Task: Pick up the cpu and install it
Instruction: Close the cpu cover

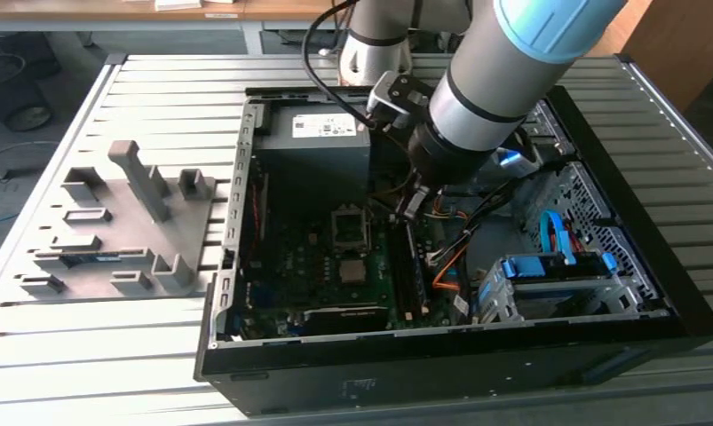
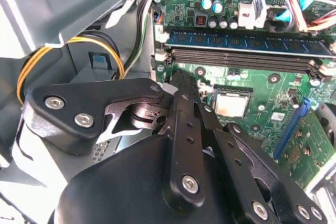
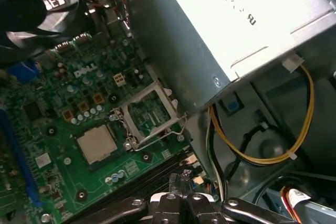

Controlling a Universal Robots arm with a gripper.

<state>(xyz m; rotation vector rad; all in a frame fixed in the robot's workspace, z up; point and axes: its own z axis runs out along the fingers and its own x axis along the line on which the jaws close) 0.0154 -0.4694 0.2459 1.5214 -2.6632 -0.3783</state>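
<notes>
**CPU on board beside socket; tool closed, empty**

The cpu (image 1: 353, 271) lies flat on the green motherboard (image 1: 297, 266), just beside the open socket (image 1: 349, 222) and not in it. The tool (image 1: 412, 209) hangs over the memory slots (image 2: 241, 56), fingers together, gripping nothing. The open computer case (image 1: 451, 373) stands on a slatted grey metal table (image 1: 119, 355), next to a grey fixture block (image 1: 107, 222). A wooden desk (image 1: 119, 9) stands behind.
</notes>
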